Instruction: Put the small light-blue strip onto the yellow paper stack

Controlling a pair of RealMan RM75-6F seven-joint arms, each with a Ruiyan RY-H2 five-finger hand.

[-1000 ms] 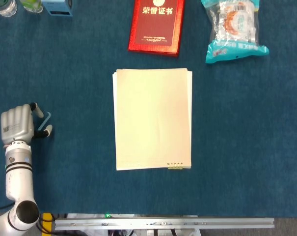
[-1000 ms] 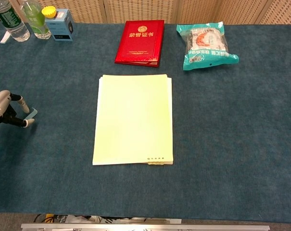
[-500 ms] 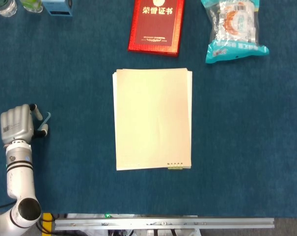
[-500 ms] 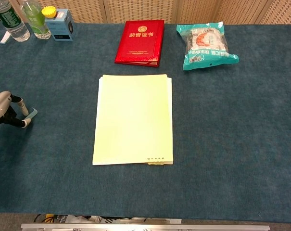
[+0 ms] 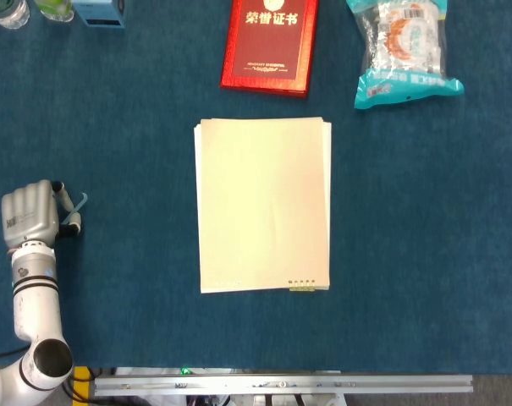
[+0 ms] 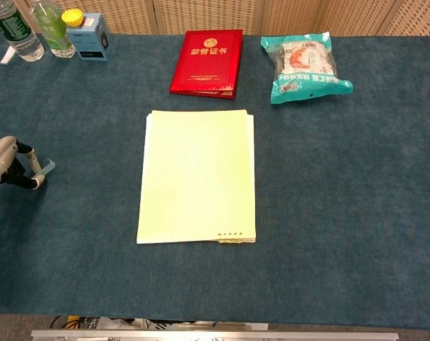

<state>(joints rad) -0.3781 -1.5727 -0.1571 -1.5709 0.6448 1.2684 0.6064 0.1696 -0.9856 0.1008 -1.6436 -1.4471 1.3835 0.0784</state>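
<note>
The small light-blue strip (image 5: 75, 208) lies at the far left of the blue table, and in the chest view the strip (image 6: 46, 168) shows tilted up at one end. My left hand (image 5: 29, 216) is just left of it and pinches it between thumb and a finger; the chest view shows the same hand (image 6: 3, 162) at the left edge. The yellow paper stack (image 5: 264, 205) lies flat in the middle of the table, well to the right of the hand, also seen as the stack (image 6: 197, 175). My right hand is outside both views.
A red certificate book (image 5: 270, 43) lies behind the stack and a teal snack bag (image 5: 405, 49) at the back right. Bottles (image 6: 15, 30) and a small blue box (image 6: 89, 35) stand at the back left. A metal rail (image 5: 281, 385) runs along the near edge.
The left hand's thumb and finger have drawn closer together around the strip, and the strip has shifted slightly left toward the palm. Nothing else moved.
</note>
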